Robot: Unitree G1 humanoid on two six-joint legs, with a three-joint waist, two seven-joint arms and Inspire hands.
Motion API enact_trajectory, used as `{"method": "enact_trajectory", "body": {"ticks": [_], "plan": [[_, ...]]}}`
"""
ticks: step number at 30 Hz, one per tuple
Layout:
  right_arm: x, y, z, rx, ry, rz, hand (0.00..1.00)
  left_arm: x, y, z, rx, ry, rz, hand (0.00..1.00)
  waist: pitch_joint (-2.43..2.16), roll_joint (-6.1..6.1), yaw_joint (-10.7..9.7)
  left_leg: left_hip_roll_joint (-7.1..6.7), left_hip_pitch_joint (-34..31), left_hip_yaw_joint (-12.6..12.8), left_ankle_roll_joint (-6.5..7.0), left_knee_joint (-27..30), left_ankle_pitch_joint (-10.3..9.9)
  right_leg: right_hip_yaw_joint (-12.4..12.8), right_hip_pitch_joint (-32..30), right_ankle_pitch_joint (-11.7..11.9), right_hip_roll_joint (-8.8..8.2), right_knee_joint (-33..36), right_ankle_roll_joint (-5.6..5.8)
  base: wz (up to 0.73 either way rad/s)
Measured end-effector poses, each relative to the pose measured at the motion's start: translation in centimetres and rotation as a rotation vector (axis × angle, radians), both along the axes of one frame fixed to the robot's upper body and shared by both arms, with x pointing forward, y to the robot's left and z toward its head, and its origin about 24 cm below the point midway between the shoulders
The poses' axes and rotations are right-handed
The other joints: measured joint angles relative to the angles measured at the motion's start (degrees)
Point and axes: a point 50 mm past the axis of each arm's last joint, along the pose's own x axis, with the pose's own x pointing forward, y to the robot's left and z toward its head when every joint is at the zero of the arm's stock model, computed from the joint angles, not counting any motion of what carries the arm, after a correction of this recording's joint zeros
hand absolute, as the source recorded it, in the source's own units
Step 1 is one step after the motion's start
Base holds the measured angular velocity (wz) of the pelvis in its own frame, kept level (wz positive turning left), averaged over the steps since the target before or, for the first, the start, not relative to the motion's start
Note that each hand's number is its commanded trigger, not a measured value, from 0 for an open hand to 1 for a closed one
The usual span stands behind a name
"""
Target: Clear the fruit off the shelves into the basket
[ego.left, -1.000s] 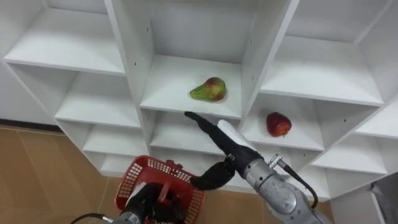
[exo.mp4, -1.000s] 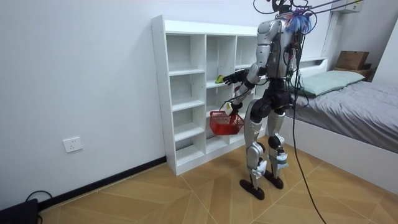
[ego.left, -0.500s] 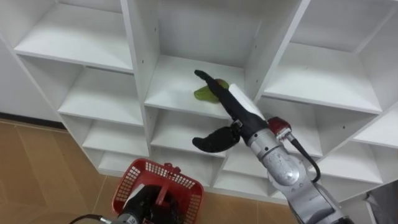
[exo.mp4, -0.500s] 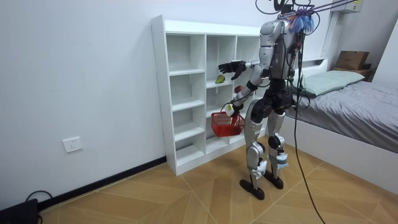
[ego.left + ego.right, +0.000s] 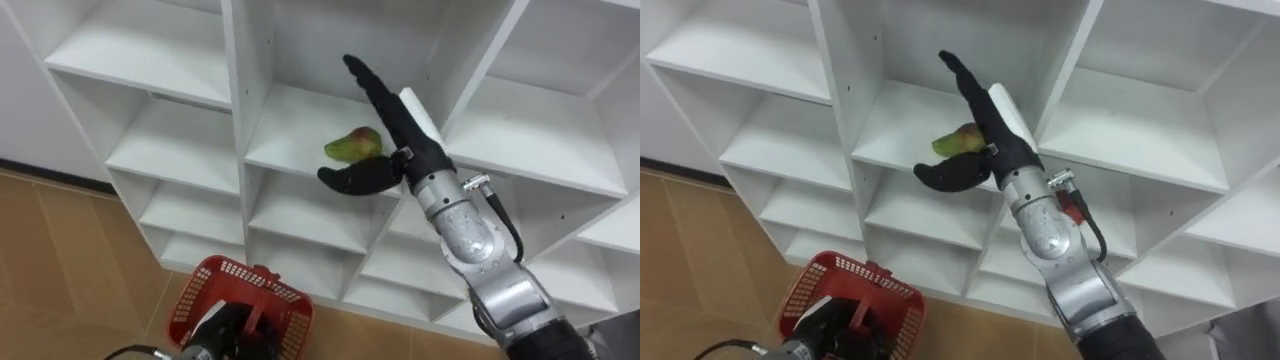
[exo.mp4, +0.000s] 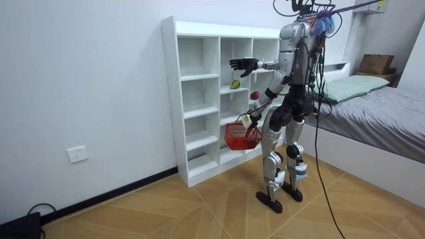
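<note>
Low and nearest: left hand curled round the handle of the red basket. Basket contents are hidden behind the hand.

Above it: right hand reaches into the middle column of the white closet, fingers straight, thumb spread wide, holding nothing.

The green-and-red pear lies on its shelf below the open hand, not yet gripped.

Room view: a small red fruit sits one compartment over, lower.

Judgement: collection is barely begun. The pear needs grasping and dropping in the basket, then the red fruit.
</note>
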Motion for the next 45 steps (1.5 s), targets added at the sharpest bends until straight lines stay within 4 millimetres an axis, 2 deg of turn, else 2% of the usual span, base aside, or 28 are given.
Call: {"method": "enact_trajectory", "body": {"ticks": [5,13,15,16,20,28,35,45], "plan": [[1.4,-1.2,0.0,-0.015,0.005,-0.073,0.0,0.2,0.3,0.1,-0.015,0.0,0.02,1.0,-0.01,-0.01,0.3,-0.21,-0.2,-1.1,0.0,0.5,0.0,-1.4,0.4,0.0,-0.14,0.0,0.01,0.1],[2.1,-2.8,-0.6,-0.058,0.035,-0.133,0.0,0.2,0.5,0.1,-0.008,0.018,0.009,1.0,-0.07,-0.23,0.9,-0.67,-0.9,-1.8,0.02,0.9,0.0,-1.8,0.6,0.0,-0.17,0.0,0.01,0.06],[2.6,-3.1,-0.7,-0.061,0.053,-0.147,0.0,0.1,0.6,0.1,0.009,0.023,-0.005,1.0,-0.09,-0.69,0.9,-0.67,-0.8,-2.0,0.04,1.0,0.0,-2.4,0.8,0.0,-0.3,0.0,0.01,0.12],[2.9,-3.4,-1.0,-0.062,0.072,-0.16,0.0,0.1,0.7,0.1,0.022,0.024,-0.022,1.0,-0.23,-1.2,1.0,-0.73,-0.8,-2.7,0.06,1.1,0.1,-2.8,1.0,0.0,-0.36,0.0,0.01,0.17],[3.9,-4.1,-1.3,-0.088,0.109,-0.19,0.0,-0.1,1.4,0.1,0.04,0.032,-0.026,1.0,-0.21,-3.05,1.6,-0.86,-1.2,-3.3,0.05,1.8,0.1,-3.3,1.0,0.0,-0.32,0.0,0.03,0.09],[4.3,-5.4,-1.2,-0.134,0.129,-0.188,0.0,-0.1,1.5,0.1,0.03,0.046,-0.035,1.0,-0.1,-2.92,2.0,-1.13,-3.3,-4.3,0.14,3.0,0.1,-3.0,-0.1,0.1,-0.23,0.1,0.13,0.06],[4.1,-6.1,-2.3,-0.16,0.177,-0.211,0.0,0.0,1.8,0.2,0.038,0.056,-0.034,1.0,-0.04,-2.83,3.2,-1.17,-4.6,-4.4,0.19,3.2,0.1,-2.9,-1.3,0.2,-0.26,0.2,0.13,0.0],[4.8,-6.6,-2.6,-0.265,0.204,-0.224,0.0,0.0,2.2,0.3,0.054,0.06,-0.023,1.0,0.19,-2.51,3.5,-1.37,-5.9,-4.6,0.29,3.0,0.2,-3.1,-2.8,0.2,-0.4,0.0,0.16,0.01]]}}
